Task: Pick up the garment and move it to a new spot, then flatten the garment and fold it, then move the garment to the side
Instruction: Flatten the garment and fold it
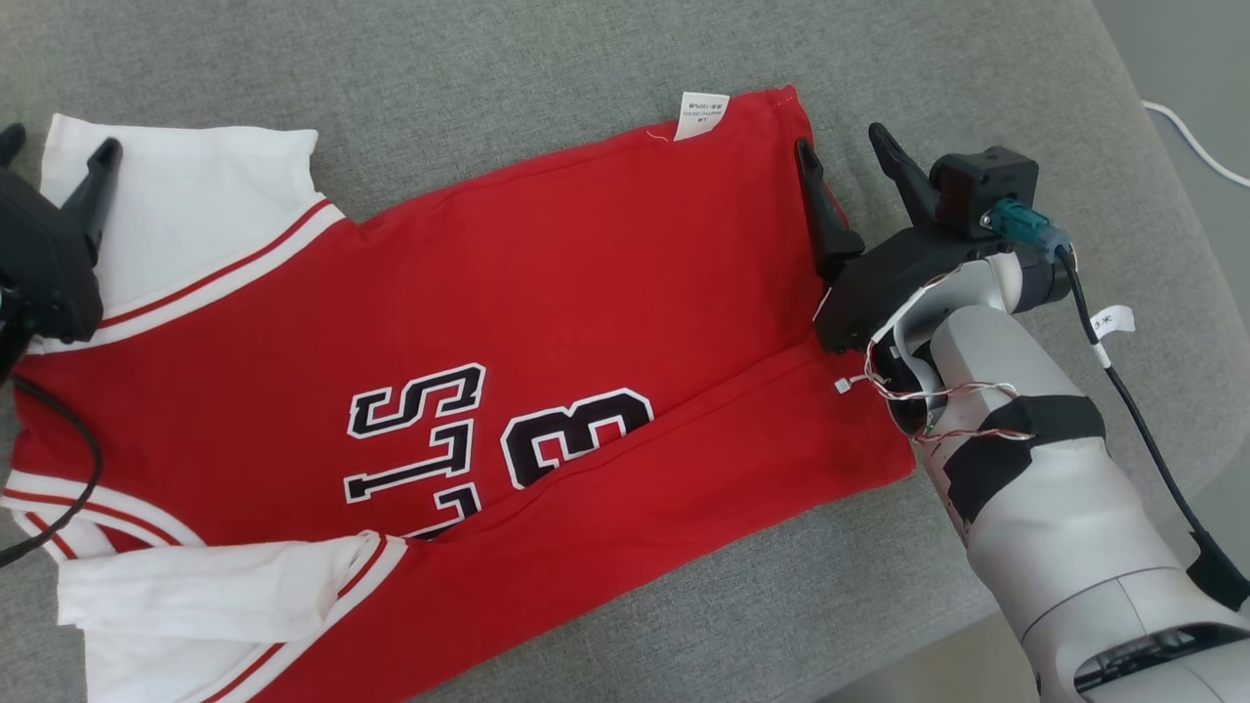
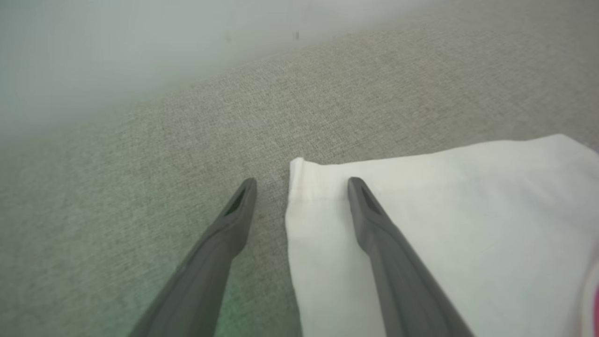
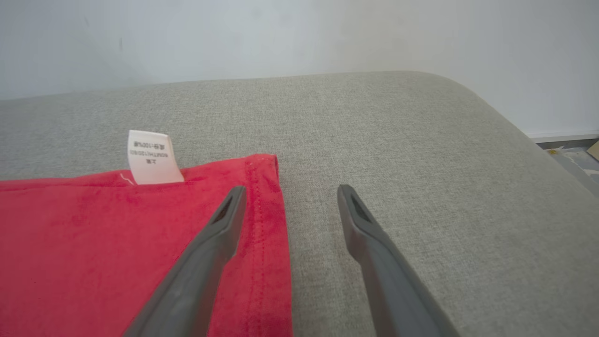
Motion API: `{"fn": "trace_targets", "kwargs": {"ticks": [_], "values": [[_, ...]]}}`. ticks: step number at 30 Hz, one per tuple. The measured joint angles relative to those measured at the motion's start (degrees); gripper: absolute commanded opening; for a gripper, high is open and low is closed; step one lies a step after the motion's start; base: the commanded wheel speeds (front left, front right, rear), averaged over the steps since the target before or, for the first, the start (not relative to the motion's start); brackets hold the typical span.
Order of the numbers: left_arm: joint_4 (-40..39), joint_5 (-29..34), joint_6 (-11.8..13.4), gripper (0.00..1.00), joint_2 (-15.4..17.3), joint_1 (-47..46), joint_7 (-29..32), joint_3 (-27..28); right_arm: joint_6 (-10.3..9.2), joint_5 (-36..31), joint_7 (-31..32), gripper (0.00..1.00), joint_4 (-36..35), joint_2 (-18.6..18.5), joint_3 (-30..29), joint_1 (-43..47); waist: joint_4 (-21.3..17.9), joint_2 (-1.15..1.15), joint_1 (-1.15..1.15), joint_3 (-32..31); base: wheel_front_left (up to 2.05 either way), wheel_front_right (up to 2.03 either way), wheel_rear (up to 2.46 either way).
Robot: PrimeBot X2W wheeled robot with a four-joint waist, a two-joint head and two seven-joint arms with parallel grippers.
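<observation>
Head view looks down on the garment (image 1: 586, 293); wrist views hug its ends.

Pale grey forearm (image 1: 1060, 532) banded with black tape (image 1: 1050, 420), black cable (image 1: 1138, 425), dark right pincer (image 1: 840, 139).

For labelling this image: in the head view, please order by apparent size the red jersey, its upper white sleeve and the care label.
1. red jersey
2. upper white sleeve
3. care label
Nearness differs little; ranking is clear.

red jersey (image 1: 547, 293), white sleeves, grey cushion (image 1: 488, 59)
</observation>
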Motion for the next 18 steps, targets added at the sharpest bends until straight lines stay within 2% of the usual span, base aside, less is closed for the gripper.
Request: {"fn": "trace_targets", "kwargs": {"ticks": [14,15,16,17,18], "values": [[2.46,-4.38,0.0,1.0,-1.69,-5.1,-3.47,-6.22,0.0,3.49,0.69,0.99,8.31,-0.3,3.28,-7.43,2.26,-0.01,-0.01,1.93,0.0,0.0,0.0],[2.54,-4.65,0.0,1.0,-1.8,-5.37,-3.68,-6.78,0.0,3.63,0.91,0.87,8.88,-0.33,3.49,-7.93,2.47,-0.01,-0.01,2.12,0.0,0.0,0.0],[2.58,-5.05,0.0,1.0,-1.88,-5.59,-3.76,-7.25,0.0,3.86,0.93,0.57,9.37,-0.36,3.61,-8.33,2.67,-0.01,-0.01,2.33,0.0,0.0,0.0],[2.67,-5.72,0.0,0.44,-1.94,-5.92,-3.96,-7.6,0.0,4.0,1.03,0.36,9.98,-0.38,3.7,-8.81,2.87,-0.01,0.0,2.54,0.0,0.0,0.0],[2.68,-6.25,0.0,0.0,-2.03,-6.23,-4.15,-7.99,0.0,4.19,1.14,0.02,10.53,-0.44,3.8,-9.28,3.08,-0.01,-0.01,2.74,0.0,0.0,0.0]]}}
